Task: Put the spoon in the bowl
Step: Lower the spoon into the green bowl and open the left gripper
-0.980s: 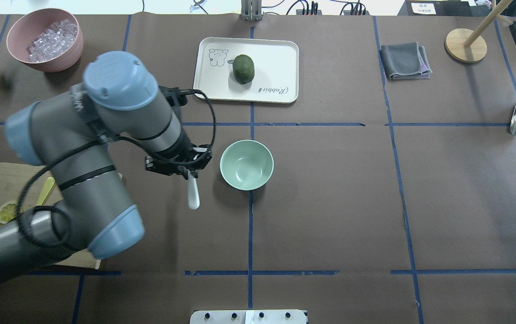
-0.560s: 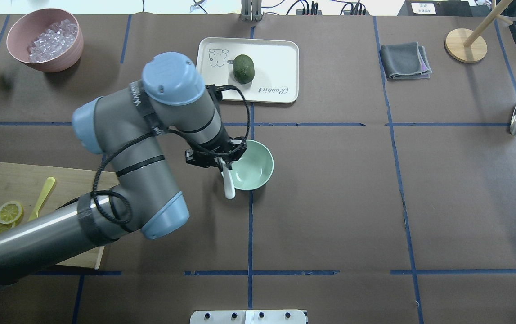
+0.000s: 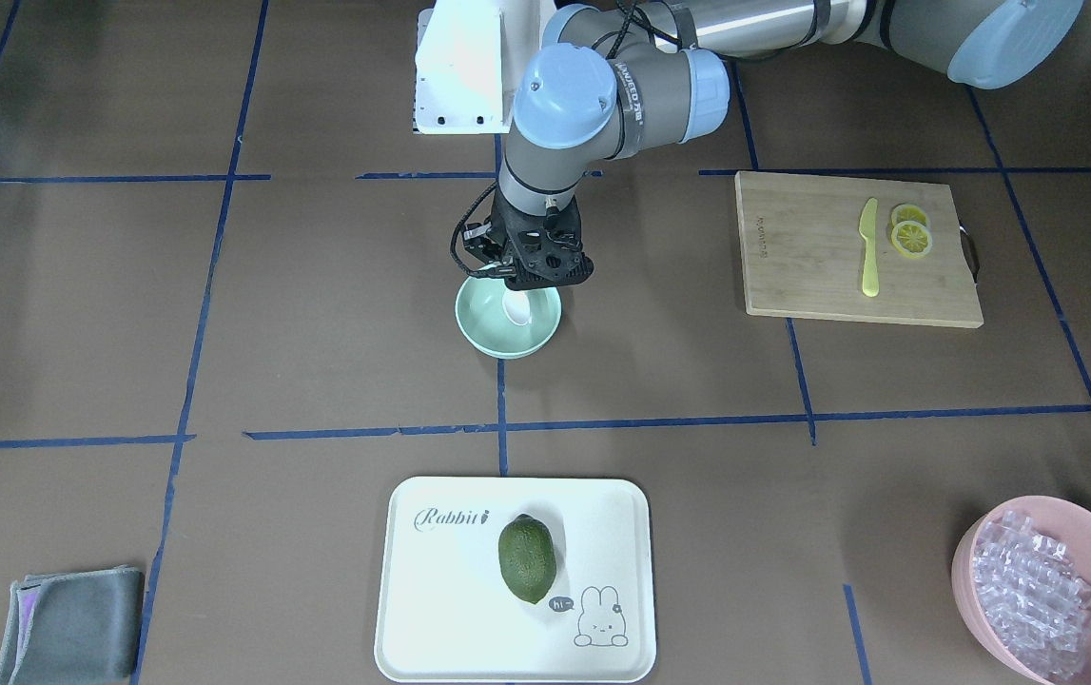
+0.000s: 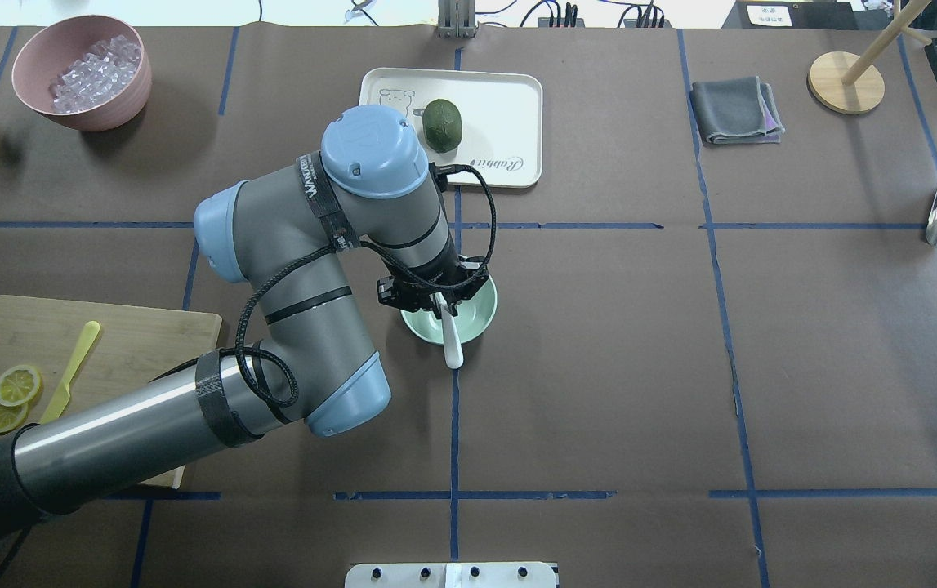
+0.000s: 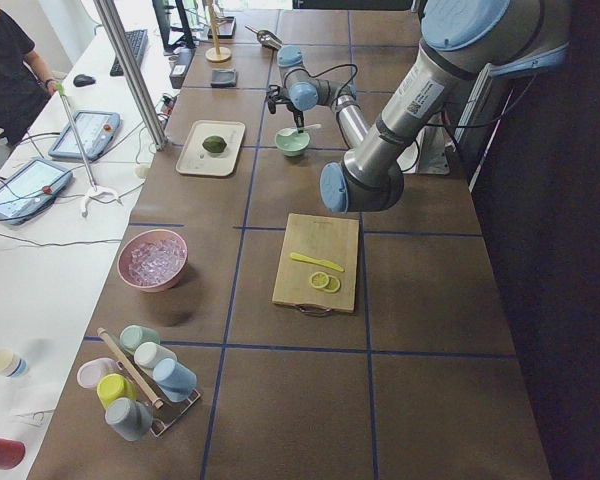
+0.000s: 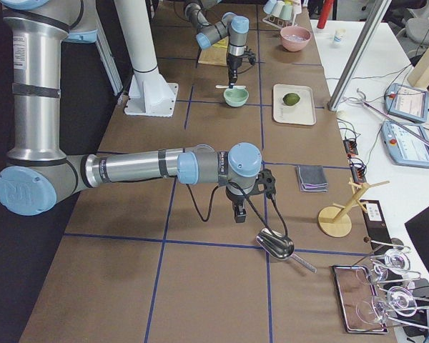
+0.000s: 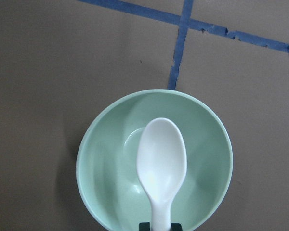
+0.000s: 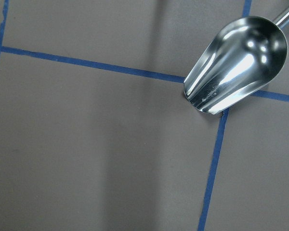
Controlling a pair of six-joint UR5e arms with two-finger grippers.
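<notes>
The spoon (image 7: 161,163) is gripped by the closed left pincer (image 4: 439,304) above the bowl (image 7: 106,168); lowering and release are judged next

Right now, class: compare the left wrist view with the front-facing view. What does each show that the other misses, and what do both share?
Only the wrist view: the spoon with its whole scoop over the middle of the bowl, nearly all its rim clear. Only the front-facing view: the left arm, the tray with a green fruit, the cutting board, the pink bowl. Both: spoon, bowl and blue tape lines.
</notes>
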